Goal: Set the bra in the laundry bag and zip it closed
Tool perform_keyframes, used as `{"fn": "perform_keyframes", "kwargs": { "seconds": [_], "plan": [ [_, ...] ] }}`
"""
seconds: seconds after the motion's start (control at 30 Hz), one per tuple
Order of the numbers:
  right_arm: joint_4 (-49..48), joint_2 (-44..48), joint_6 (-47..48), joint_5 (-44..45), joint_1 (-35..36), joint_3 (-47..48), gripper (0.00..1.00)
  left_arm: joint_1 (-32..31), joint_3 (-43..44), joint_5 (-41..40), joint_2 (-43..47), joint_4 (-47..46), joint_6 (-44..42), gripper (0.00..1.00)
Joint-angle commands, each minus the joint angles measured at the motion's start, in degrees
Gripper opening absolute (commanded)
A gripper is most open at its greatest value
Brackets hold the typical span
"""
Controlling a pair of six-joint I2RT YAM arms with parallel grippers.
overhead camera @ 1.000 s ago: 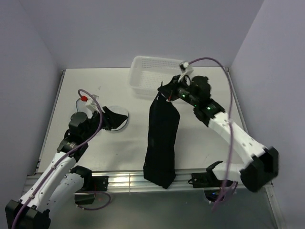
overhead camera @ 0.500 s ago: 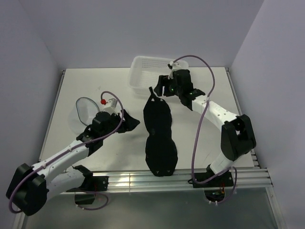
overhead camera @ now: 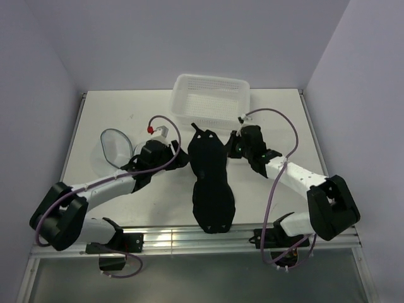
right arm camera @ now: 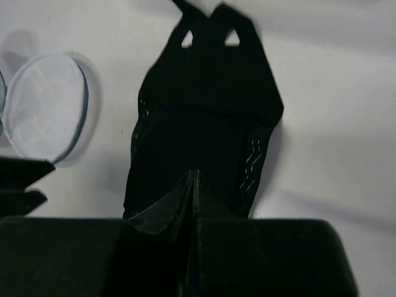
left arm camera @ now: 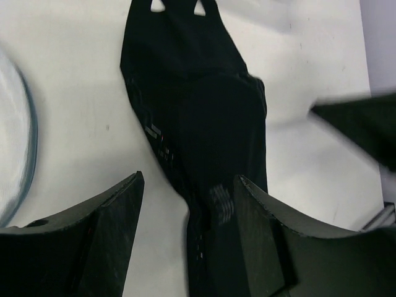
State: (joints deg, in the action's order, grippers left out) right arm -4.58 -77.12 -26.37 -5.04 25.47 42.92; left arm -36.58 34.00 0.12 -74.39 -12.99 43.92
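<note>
- The bra [overhead camera: 211, 183] lies flat on the table, not yet bagged — strap end just in front of the white basket [overhead camera: 214, 77], the rest running away from it toward the arm bases.
- The laundry bag [overhead camera: 113, 146] sits well apart, front-left of the basket, and looks open; packing and zipping are both left to do.
- The left gripper [left arm camera: 187, 179], front-left of the basket, hangs over the bra with its jaws spread, holding nothing.
- The right gripper [right arm camera: 193, 179], front-right of the basket, has its fingers pressed together at the cloth — whether they pinch it, I cannot tell.

My arms [overhead camera: 297, 180]: white shells, black joints.
My cables [overhead camera: 294, 131]: purple, one per arm.
My left wrist [overhead camera: 154, 150]: small red cap [overhead camera: 150, 128].
My fingers [left arm camera: 111, 235]: matte black wedges.
</note>
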Motion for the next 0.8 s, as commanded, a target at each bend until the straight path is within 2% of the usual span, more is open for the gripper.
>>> {"fn": "perform_keyframes", "kwargs": {
  "seconds": [0.0,0.03,0.1,0.13,0.2,0.43,0.57,0.77],
  "plan": [
    [-2.28,4.95,-3.60,-0.34,4.39,-4.66,0.10,-0.25,6.94,-2.84,-4.70,-2.48,-3.05,0.65],
    [-0.97,7.31,-3.25,1.42,6.15,-5.38,0.19,-0.16,7.39,-3.02,-5.67,-2.82,-3.84,0.63],
    [2.38,9.09,-4.03,5.89,9.05,-7.57,0.26,-0.16,8.01,-6.59,-7.69,-4.23,-4.54,0.61],
    [1.69,10.14,-4.47,6.70,9.07,-8.72,0.35,0.01,8.97,-8.02,-8.57,-4.41,-5.59,0.61],
    [0.62,8.49,-4.92,8.90,7.41,-8.91,0.41,0.37,13.88,-9.95,-12.87,-3.10,-7.00,0.62],
    [-2.80,-5.22,-3.42,8.64,2.74,0.32,0.45,1.33,29.70,-14.27,-29.03,1.92,-11.22,0.61],
    [-7.01,-4.27,-4.21,5.48,2.83,-2.64,0.44,1.86,34.02,-13.57,-35.29,2.19,-11.40,0.60],
    [-8.16,-0.92,-3.78,6.26,2.83,-6.17,0.43,1.60,42.19,-14.96,-43.20,6.31,-12.90,0.58]
  ]
}}
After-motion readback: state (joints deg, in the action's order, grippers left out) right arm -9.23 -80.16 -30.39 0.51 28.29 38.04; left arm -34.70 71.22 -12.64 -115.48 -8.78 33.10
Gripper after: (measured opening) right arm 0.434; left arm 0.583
